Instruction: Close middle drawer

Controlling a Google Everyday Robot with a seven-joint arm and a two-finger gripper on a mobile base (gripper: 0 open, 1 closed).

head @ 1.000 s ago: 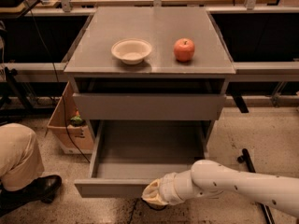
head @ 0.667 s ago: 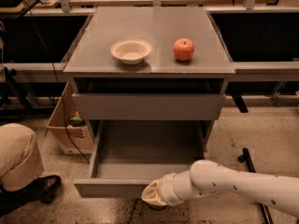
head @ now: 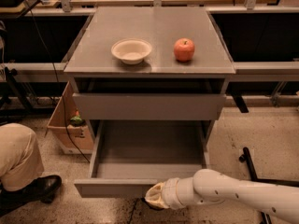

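Note:
The middle drawer [head: 112,188] is a wide grey shallow tray with a slim, plain front panel. It is pulled far out of the grey cabinet and is empty inside. My gripper [head: 153,197], tan at its tip on a white arm, comes in from the lower right. It sits at the right half of the drawer's front panel, at its lower edge, against it or just in front of it.
Above is a grey drawer with a taller front panel [head: 149,106], nearly shut. A cream bowl [head: 131,50] and a red apple [head: 184,49] stand on the cabinet top [head: 154,27]. A person's knee [head: 16,155] and shoe [head: 39,188] are at the lower left, beside a cardboard box [head: 63,125].

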